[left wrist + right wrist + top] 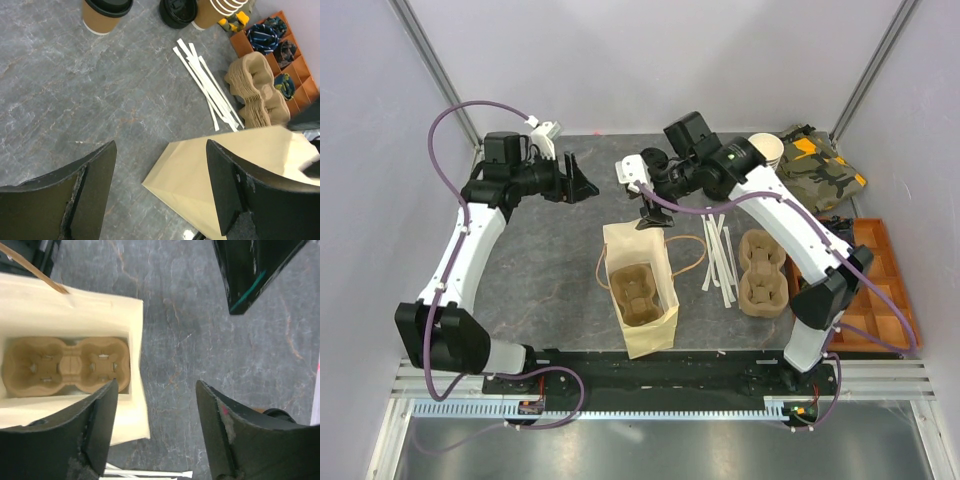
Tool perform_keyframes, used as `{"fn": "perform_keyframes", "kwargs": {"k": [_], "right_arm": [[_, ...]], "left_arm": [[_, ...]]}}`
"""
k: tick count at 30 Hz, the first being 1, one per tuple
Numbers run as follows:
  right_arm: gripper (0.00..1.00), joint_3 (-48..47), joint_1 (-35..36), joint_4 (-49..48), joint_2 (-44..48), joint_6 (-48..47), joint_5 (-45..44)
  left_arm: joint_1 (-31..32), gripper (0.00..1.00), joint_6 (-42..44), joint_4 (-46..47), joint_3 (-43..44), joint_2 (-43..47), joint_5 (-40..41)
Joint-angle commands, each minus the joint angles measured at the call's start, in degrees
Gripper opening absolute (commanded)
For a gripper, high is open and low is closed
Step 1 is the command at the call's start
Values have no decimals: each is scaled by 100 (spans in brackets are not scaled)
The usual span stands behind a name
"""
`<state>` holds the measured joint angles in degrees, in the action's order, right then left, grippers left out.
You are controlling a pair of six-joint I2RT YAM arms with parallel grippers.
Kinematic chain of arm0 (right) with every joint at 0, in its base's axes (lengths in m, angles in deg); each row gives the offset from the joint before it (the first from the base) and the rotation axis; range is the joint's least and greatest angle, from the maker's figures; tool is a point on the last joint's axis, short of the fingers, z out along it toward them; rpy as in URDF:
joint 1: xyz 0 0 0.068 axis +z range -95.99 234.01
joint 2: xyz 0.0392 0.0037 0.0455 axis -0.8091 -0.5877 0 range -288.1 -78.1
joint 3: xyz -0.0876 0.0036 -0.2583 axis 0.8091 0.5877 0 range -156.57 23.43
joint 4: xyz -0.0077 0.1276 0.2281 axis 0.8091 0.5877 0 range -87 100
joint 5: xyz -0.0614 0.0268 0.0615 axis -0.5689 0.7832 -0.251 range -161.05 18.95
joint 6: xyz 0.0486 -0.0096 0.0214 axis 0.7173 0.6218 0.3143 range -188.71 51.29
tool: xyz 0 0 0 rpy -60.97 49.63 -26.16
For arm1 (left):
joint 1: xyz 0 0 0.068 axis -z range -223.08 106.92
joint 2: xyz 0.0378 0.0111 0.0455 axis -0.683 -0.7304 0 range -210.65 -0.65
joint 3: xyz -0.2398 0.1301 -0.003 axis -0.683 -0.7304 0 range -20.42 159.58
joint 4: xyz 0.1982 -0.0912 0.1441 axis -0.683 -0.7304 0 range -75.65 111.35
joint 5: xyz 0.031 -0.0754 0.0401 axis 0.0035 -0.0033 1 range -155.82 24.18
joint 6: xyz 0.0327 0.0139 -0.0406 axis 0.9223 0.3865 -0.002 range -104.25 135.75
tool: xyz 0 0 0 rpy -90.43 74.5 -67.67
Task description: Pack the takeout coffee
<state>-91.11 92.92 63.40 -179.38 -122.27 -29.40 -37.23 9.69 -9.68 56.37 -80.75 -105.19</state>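
Midway at best through packing the takeout coffee (104, 14). Done so far, judging by the layout: paper bag (653, 338) stood open near the middle of the tabletop's near edge, with a cardboard cup carrier (638, 293) seated flat in its bottom and both wells empty.

Not yet packed: the lidded kraft cup itself, upright toward the far edge of the tabletop and well apart from the bag, near a pile of loose black lids (177, 12) and a stack of lidless cups (220, 7). Visible from the left wrist; partly hidden behind the right gripper in the overhead view.

Left gripper (582, 182) poised over the tabletop just beyond and left of the bag, jaws spread and holding nothing. Right gripper (653, 215) hanging just above the bag's far rim, jaws likewise apart, nothing between them.

Off to the right of the bag: wrapped straws (720, 255) and a stack of spare carriers (763, 272).

Left to do, most likely: grasping the cup, carrying it over the bag, and lowering it into one well without tipping it or catching the rim.
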Motion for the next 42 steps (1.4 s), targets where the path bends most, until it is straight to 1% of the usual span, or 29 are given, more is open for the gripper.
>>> {"fn": "perform_keyframes", "kwargs": {"k": [1, 5, 6, 8, 9, 11, 12, 14, 16, 18, 20, 21, 22, 23, 24, 25, 26, 27, 28, 29, 30, 31, 32, 34, 36, 38, 42], "right_arm": [[68, -428, 46, 358, -392, -699, -95], [58, -464, 160, 498, -516, -848, -131], [54, -446, 195, 542, -534, -936, -174], [48, -402, 300, 622, -543, -981, -210], [40, -402, 353, 648, -551, -972, -245], [30, -429, 380, 683, -569, -911, -297], [17, -481, 389, 675, -569, -841, -385], [1, -551, 389, 666, -569, -481, -534], [0, -648, 380, 675, -543, 0, -893], [0, -579, 319, 710, -377, 187, -1088], [0, -447, 240, 692, -218, 460, -1290], [0, -324, 187, 692, -69, 556, -1378], [0, -271, 160, 701, 2, 636, -1518], [0, -218, 108, 684, 55, 767, -1572], [0, -87, -6, 623, 168, 864, -1642], [0, -8, -94, 552, 222, 969, -1703], [0, 63, -182, 395, 266, 1162, -1826], [0, 168, -391, 333, 327, 1259, -1870], [0, 212, -507, 254, 336, 1391, -1906], [0, 256, -621, 61, 371, 1523, -1915], [0, 370, -840, -45, 459, 1776, -1941], [0, 458, -920, -159, 520, 1883, -1967], [0, 563, -999, -413, 591, 1963, -2011], [0, 915, -1158, -678, 810, 2191, -2125], [0, 1283, -1272, -1082, 1029, 2341, -2230], [0, 1460, -1316, -1319, 1136, 2499, -2345], [0, 1654, -1527, -1417, 1250, 2798, -2442]], "left_arm": [[-57, 80, -79, 202, -182, 441, -44], [-127, 80, -26, 202, -340, 512, 0], [-145, 80, -26, 211, -349, 512, 0], [-180, 80, -17, 211, -332, 451, -17], [-206, 80, -17, 220, -332, 425, -26], [-224, 80, 9, 246, -279, 329, -26], [-224, 80, 44, 255, -279, 293, 8], [-233, 80, 88, 395, -235, 144, 52], [-224, 81, 149, 579, -226, 21, 123], [-233, 84, 167, 948, -156, -303, 140], [-224, 88, -94, 1212, 98, -646, 132], [-224, 92, -253, 1430, 247, -1065, 97], [-216, 99, -394, 1546, 588, -1278, 53], [-207, 100, -778, 1677, 756, -1481, -8], [-163, 100, -1000, 1983, 906, -1918, 9], [-128, 100, -1193, 2099, 1177, -2105, 18], [-93, 100, -1456, 2188, 1337, -2342, 166], [21, 100, -1546, 2276, 1486, -2518, 306], [83, 100, -1599, 2294, 1836, -2903, 429], [153, 100, -1634, 2285, 2004, -3072, 753], [284, 100, -1643, 2285, 2171, -3213, 886], [355, 100, -1643, 2277, 2495, -3536, 1027], [408, 100, -1713, 2276, 2646, -3679, 1289], [540, 97, -1828, 2276, 3041, -3977, 1345], [654, 95, -1951, 2285, 3236, -4312, 1520], [725, 90, -2047, 2303, 3464, -4592, 1625], [865, 86, -2092, 2452, 3676, -4909, 1679]]}}
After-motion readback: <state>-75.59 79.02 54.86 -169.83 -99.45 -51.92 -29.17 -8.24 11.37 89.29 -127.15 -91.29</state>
